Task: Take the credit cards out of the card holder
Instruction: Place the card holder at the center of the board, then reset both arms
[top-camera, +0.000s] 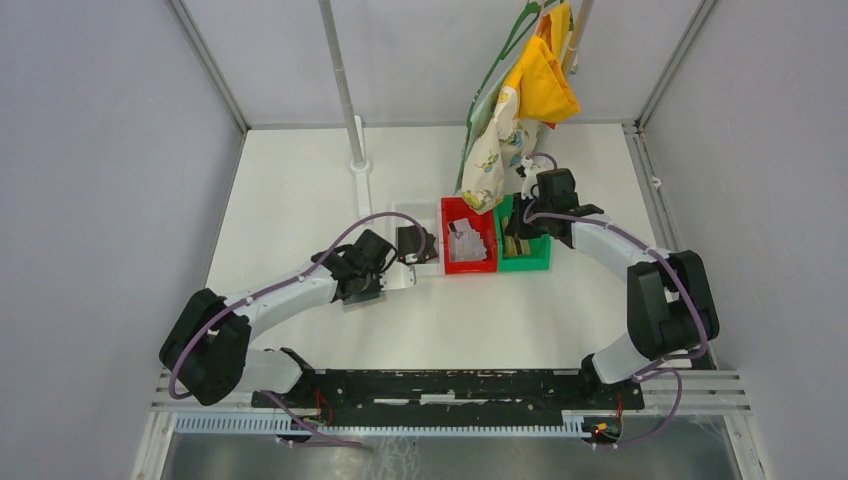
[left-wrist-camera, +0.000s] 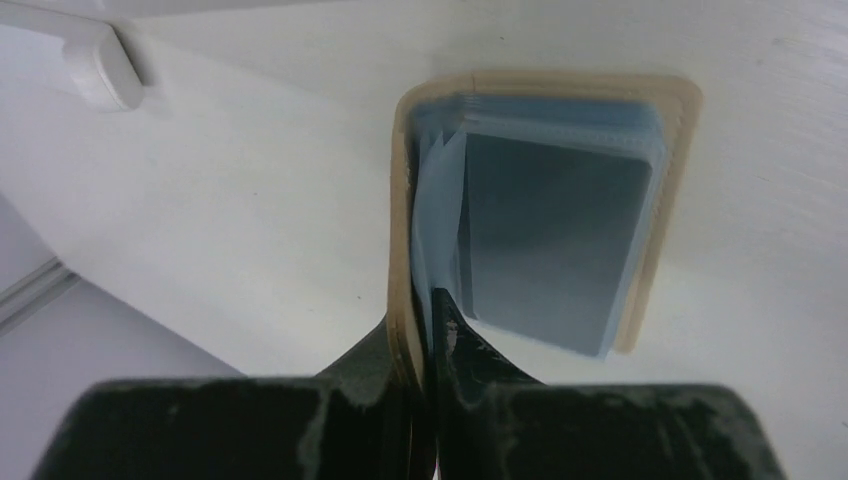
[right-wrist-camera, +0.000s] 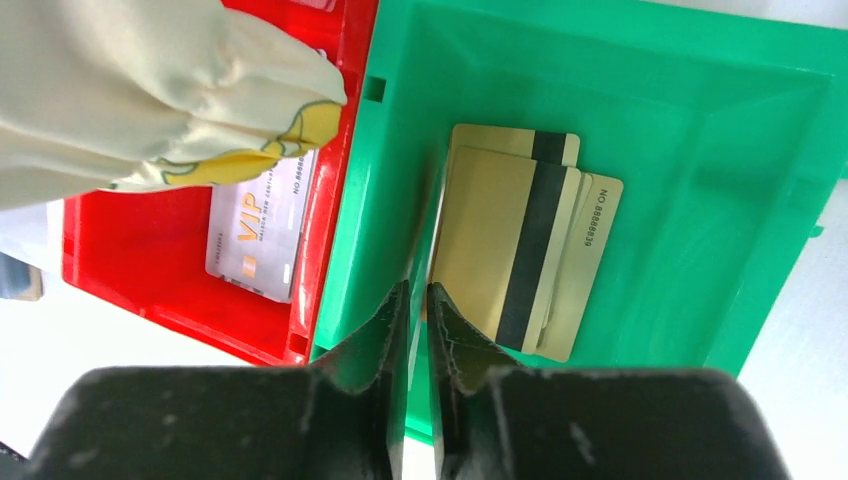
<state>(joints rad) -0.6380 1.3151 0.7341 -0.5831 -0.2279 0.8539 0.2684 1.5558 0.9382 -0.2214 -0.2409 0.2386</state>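
Left wrist view: my left gripper (left-wrist-camera: 424, 305) is clamped on the near edge of the card holder (left-wrist-camera: 560, 225). It pinches the tan cover that stands up at the spine, with the blue-grey sleeves fanned beside it. The holder lies open on the white table (left-wrist-camera: 230, 220), its long axis running straight away from my fingers.

The top view shows little of this, since my wrist covers it. It does show the red bin (top-camera: 470, 268) some way right of that gripper, pale credit cards (top-camera: 465, 243) inside it, and the green bin (top-camera: 527, 266) touching it.

Right wrist view: my right gripper (right-wrist-camera: 418, 295) hangs over the green bin's left wall, jaws drawn to a thin slit with a thin card, seen edge-on, between them. Gold cards (right-wrist-camera: 520, 250) lie stacked inside, their long axes running away from me. A patterned cloth (right-wrist-camera: 150, 90) overhangs the red bin.
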